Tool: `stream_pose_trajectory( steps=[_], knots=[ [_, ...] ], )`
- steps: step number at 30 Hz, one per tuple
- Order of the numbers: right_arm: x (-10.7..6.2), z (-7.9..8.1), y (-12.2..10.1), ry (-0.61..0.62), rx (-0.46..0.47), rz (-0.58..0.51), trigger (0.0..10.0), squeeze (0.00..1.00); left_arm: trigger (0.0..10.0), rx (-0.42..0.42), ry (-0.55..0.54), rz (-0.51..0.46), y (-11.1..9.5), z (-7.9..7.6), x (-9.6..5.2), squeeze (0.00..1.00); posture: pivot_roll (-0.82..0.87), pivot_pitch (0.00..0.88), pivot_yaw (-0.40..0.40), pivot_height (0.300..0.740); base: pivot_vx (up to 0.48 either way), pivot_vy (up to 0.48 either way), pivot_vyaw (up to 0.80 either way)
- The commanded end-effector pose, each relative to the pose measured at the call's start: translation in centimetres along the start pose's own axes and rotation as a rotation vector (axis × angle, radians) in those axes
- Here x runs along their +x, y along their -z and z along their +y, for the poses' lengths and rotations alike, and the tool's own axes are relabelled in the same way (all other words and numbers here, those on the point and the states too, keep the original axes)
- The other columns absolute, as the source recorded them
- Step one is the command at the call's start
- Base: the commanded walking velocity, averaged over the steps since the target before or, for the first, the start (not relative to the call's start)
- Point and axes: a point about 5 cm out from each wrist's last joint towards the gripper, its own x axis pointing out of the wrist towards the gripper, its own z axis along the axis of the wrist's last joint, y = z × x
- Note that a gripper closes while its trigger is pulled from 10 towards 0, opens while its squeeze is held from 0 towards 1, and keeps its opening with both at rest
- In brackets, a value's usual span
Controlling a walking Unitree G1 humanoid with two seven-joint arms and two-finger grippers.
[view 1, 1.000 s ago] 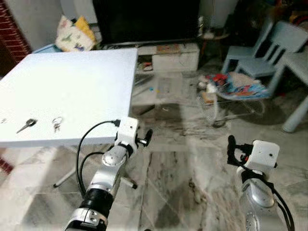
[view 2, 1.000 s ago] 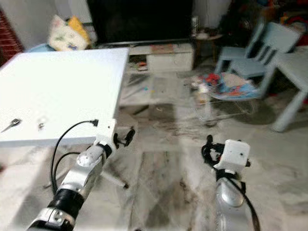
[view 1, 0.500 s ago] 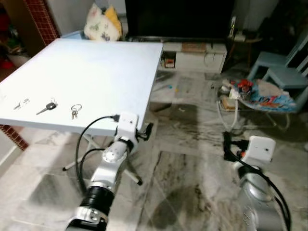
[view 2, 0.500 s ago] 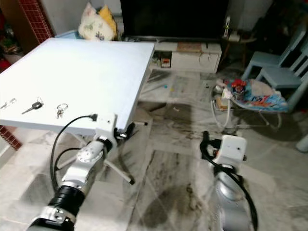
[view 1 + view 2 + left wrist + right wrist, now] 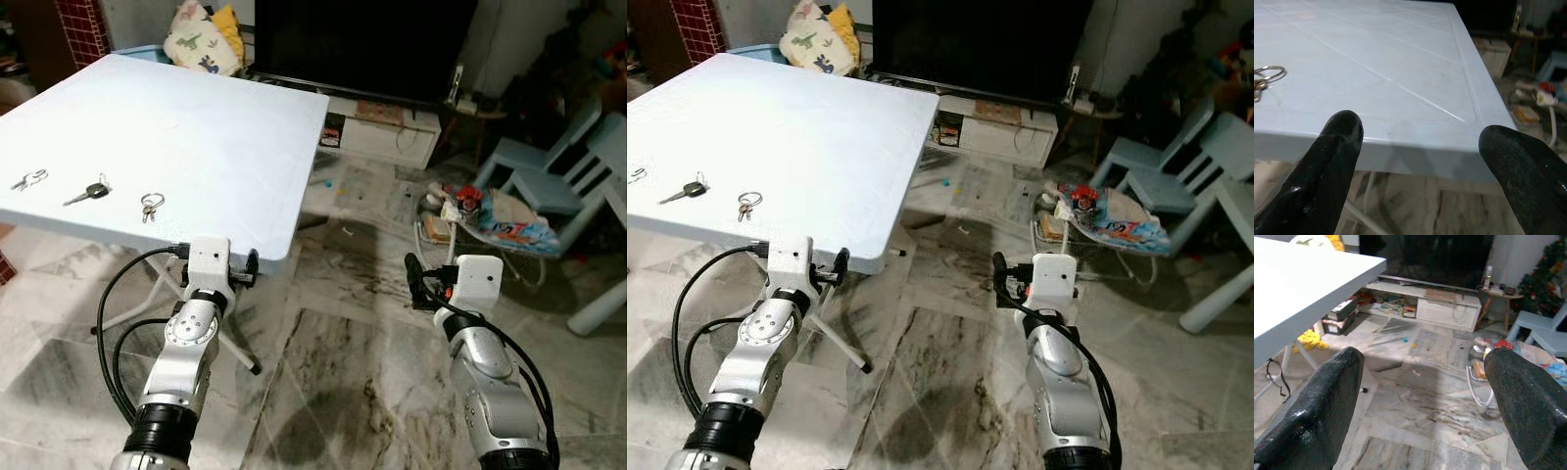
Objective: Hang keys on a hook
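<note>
Presently, the keys lie loose on the white table (image 5: pixel 225 127), near its front edge toward the robot's left: a bunch on a ring (image 5: pixel 150 204) nearest the left arm, a single dark-headed key (image 5: pixel 88 192) beyond it, and a third small set (image 5: pixel 29 179) furthest out. All three rest flat and apart from one another, untouched.

The left gripper (image 5: pixel 251 266) is held just above and in front of the table's front edge; its wrist view looks across the tabletop with the ring of keys (image 5: pixel 1265 78) off to one side. Its fingers (image 5: pixel 1339 142) stand well apart, with nothing between them. This posture suits an approach to the tabletop, in my judgement, not a grasp in progress.

The right gripper (image 5: pixel 415 284) is held out over the marble floor (image 5: pixel 343 343), clear of the table and well away from the keys, fingers likewise spread and empty. It appears to be on the move.

No hook can be identified in these views. The task is judged to be at its opening stage, with no key lifted.
</note>
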Motion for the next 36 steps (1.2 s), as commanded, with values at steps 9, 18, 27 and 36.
stream_pose_trajectory(
  steps=[9, 18, 27, 36],
  knots=[
    [1.8, 1.9, -0.2, -0.067, 0.026, -0.014, 10.0, 0.0, 10.0, 0.021, -0.025, -0.004, -0.4, 1.4, -1.2, 0.0, 0.29, 0.0, -0.179, 0.74, 0.0, 0.0, 0.0],
    [0.9, -0.8, -0.3, 0.098, 0.052, -0.055, 10.0, 0.0, 10.0, 0.037, 0.099, 0.012, -0.9, -0.2, -0.2, 0.0, 0.2, 0.0, -0.049, 0.74, 0.0, 0.0, 0.0],
    [-3.5, -4.9, 0.7, 0.356, 0.055, -0.077, 10.0, 0.0, 10.0, 0.072, 0.335, 0.023, -2.0, -4.6, 2.1, 0.0, 0.01, 0.0, 0.127, 0.74, 0.0, 0.0, 0.0],
    [-6.9, -6.3, 0.9, 0.46, 0.029, -0.067, 10.0, 0.0, 10.0, 0.048, 0.461, 0.034, -1.9, -8.4, 2.5, 0.0, -0.11, 0.0, 0.173, 0.74, 0.0, 0.0, 0.0]
  ],
)
